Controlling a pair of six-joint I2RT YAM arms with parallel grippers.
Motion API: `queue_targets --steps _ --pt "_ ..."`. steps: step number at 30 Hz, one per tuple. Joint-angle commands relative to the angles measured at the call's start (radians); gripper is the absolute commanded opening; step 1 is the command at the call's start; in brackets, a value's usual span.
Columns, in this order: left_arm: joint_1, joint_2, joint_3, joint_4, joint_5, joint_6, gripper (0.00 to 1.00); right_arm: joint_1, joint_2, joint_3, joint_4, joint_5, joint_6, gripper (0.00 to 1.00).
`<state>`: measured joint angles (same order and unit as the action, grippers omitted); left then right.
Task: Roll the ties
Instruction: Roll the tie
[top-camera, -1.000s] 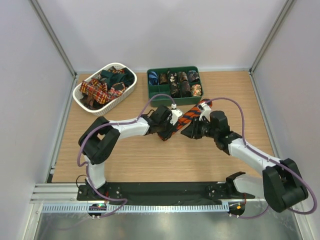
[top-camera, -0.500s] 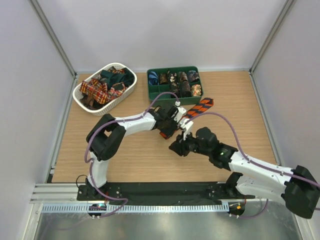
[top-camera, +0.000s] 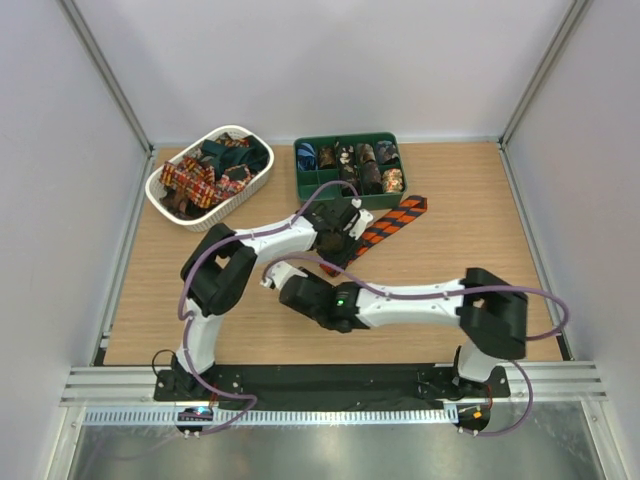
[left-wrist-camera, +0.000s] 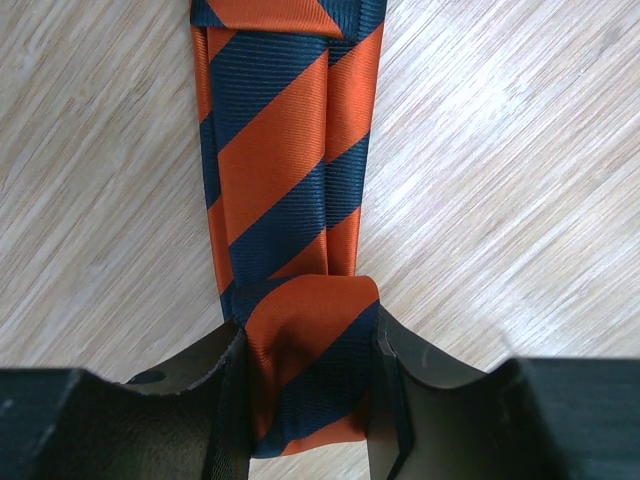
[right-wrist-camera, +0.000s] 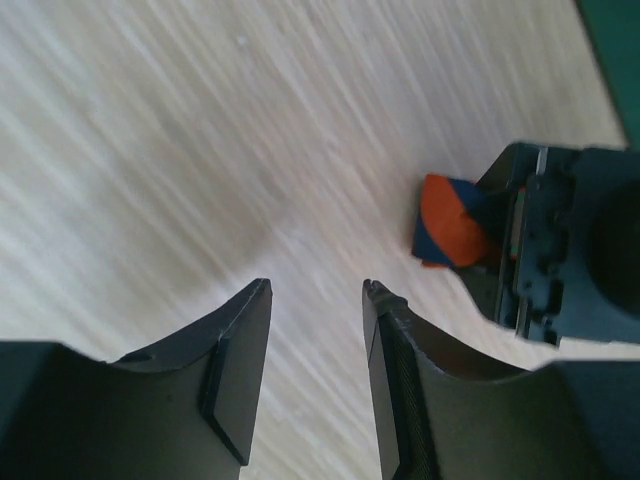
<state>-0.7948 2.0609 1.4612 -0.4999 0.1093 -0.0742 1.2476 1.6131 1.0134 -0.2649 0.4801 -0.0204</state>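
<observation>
The bench (top-camera: 410, 266) is surfaced in pale wood laminate with a fine, straight grain. A white oval basket (top-camera: 153, 183) with slotted walls is set to the left of the green tray (top-camera: 345, 140). Loose ties (top-camera: 195, 178) in red plaid and dark green fabric are heaped in it. The green tray is rectangular and rigid and is divided into compartments, in which rolled ties (top-camera: 362, 168) are stood.

The striped tie (top-camera: 392, 220) is laid flat on the bench just in front of the tray. One end is near the tray's front right corner, and the band runs diagonally away from the tray toward the front left. The fabric (left-wrist-camera: 275, 170) is a fine ribbed weave in orange and navy diagonal bands. The end farther from the tray is folded over into a small bulge.

The left gripper (left-wrist-camera: 305, 385) is clenched on that folded end, with a black finger pressed against each side of the fabric. The right gripper (right-wrist-camera: 316, 290) is positioned farther in front of the tray than the tie. Its jaws are parted to a moderate gap over bare wood, with nothing between them.
</observation>
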Motion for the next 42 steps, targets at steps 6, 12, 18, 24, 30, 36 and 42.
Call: queue_targets --steps 6,12,18,24,30,36,42 --pt "-0.017 0.154 -0.059 -0.204 0.067 -0.021 0.12 0.062 0.232 0.208 -0.203 0.292 -0.070 0.51" --pt "-0.017 0.157 -0.045 -0.236 0.067 -0.018 0.11 0.064 0.364 0.307 -0.272 0.414 -0.111 0.60" --pt "-0.017 0.179 -0.007 -0.301 0.081 -0.030 0.07 0.064 0.476 0.384 -0.319 0.492 -0.148 0.71" --pt "-0.017 0.174 0.014 -0.345 0.087 -0.047 0.07 0.058 0.525 0.399 -0.306 0.509 -0.171 0.73" --pt "-0.017 0.188 0.021 -0.399 0.076 -0.055 0.05 0.039 0.557 0.398 -0.295 0.543 -0.188 0.76" --pt "-0.018 0.197 -0.002 -0.401 0.092 -0.056 0.03 0.027 0.548 0.375 -0.295 0.542 -0.184 0.74" --pt "-0.018 0.177 -0.059 -0.385 0.096 -0.056 0.02 -0.007 0.539 0.369 -0.292 0.517 -0.199 0.72"
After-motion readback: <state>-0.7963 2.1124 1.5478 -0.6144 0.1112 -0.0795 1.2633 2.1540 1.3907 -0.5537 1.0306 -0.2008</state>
